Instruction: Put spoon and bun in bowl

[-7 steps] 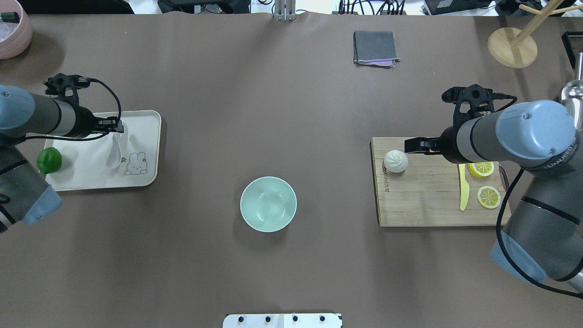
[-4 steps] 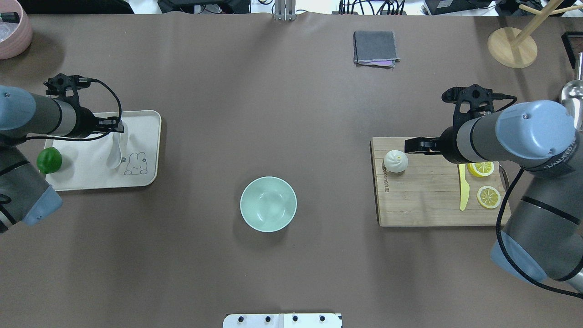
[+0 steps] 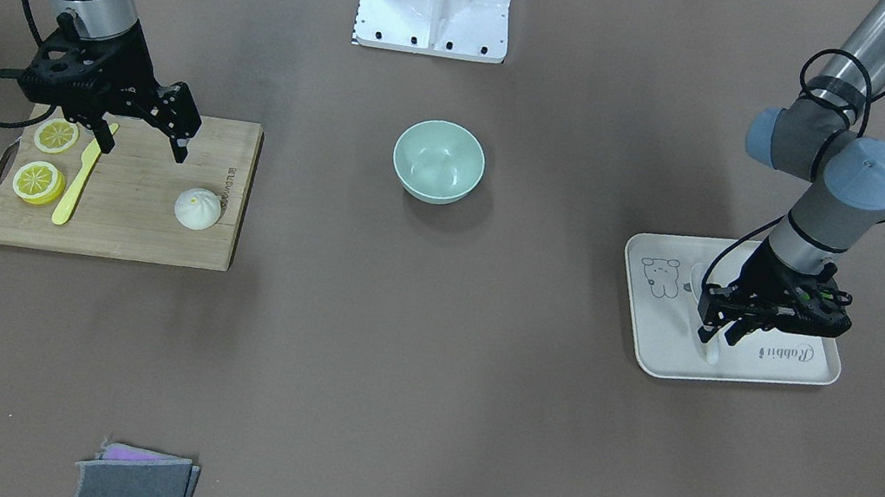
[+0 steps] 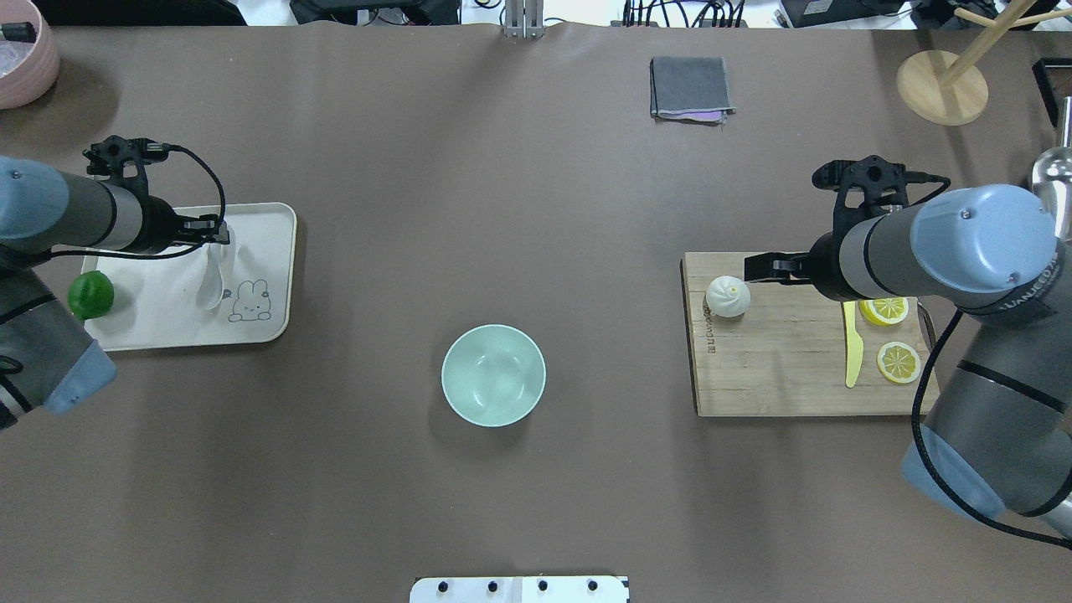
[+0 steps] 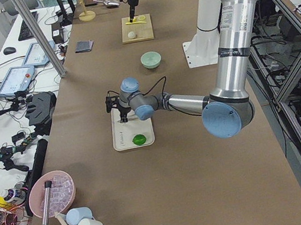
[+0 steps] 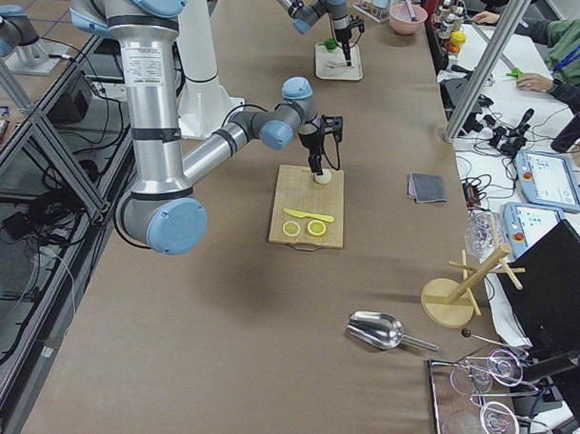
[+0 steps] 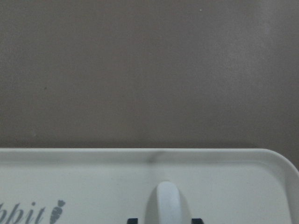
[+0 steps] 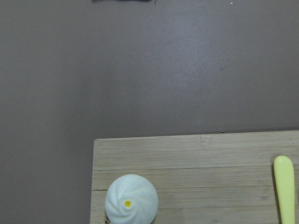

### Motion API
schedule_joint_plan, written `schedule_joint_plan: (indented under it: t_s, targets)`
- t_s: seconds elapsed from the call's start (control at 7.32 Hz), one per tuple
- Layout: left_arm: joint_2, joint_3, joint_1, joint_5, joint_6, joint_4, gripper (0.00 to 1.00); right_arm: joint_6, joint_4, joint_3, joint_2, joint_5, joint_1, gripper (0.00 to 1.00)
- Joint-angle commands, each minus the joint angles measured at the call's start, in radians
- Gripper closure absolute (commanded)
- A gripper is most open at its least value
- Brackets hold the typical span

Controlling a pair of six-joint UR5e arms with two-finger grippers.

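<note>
The white spoon (image 4: 213, 283) lies on the cream tray (image 4: 268, 322) at the left. My left gripper (image 4: 214, 234) is low over its handle, and in the left wrist view the two fingertips stand part open on either side of the handle's end (image 7: 167, 203). The white bun (image 4: 727, 296) sits on the wooden cutting board (image 4: 779, 381) at the right. My right gripper (image 3: 145, 144) hangs wide open and empty above the board, just behind the bun (image 3: 197, 208). The mint-green bowl (image 4: 493, 375) stands empty between the tray and the board.
A green lime (image 4: 90, 295) sits at the tray's left end. A yellow-green knife (image 4: 852, 352) and two lemon slices (image 4: 899, 362) lie on the board's right part. A folded grey cloth (image 4: 690, 87), a wooden stand (image 4: 941, 87) and a pink bowl (image 4: 21, 59) are along the far edge.
The left gripper has closed very slightly at the spoon's handle. The right arm, the bun, the spoon and the bowl have not moved.
</note>
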Motion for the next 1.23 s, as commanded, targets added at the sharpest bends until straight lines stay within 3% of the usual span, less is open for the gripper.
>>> schedule_joint_plan:
  t_s: [0.0, 0.41, 0.68, 0.82, 1.09]
  targets:
    - [-0.002, 0.004, 0.003, 0.002, 0.002, 0.000, 0.51, 0.000, 0.000, -0.001, 0.000, -0.001, -0.003, 0.01]
    - [0.000, 0.001, 0.011, 0.014, 0.002, 0.000, 0.55, 0.000, 0.000, 0.001, -0.002, -0.001, -0.003, 0.01]
    - [0.001, -0.004, 0.013, 0.016, 0.002, 0.000, 0.88, 0.000, 0.000, 0.002, -0.002, -0.002, -0.003, 0.01]
    - [0.003, -0.010, 0.013, 0.014, 0.002, 0.000, 1.00, 0.000, 0.002, 0.002, -0.002, -0.002, -0.003, 0.01]
    - [0.008, -0.112, 0.011, 0.009, 0.006, 0.024, 1.00, 0.000, 0.002, 0.005, -0.002, -0.002, -0.003, 0.01]
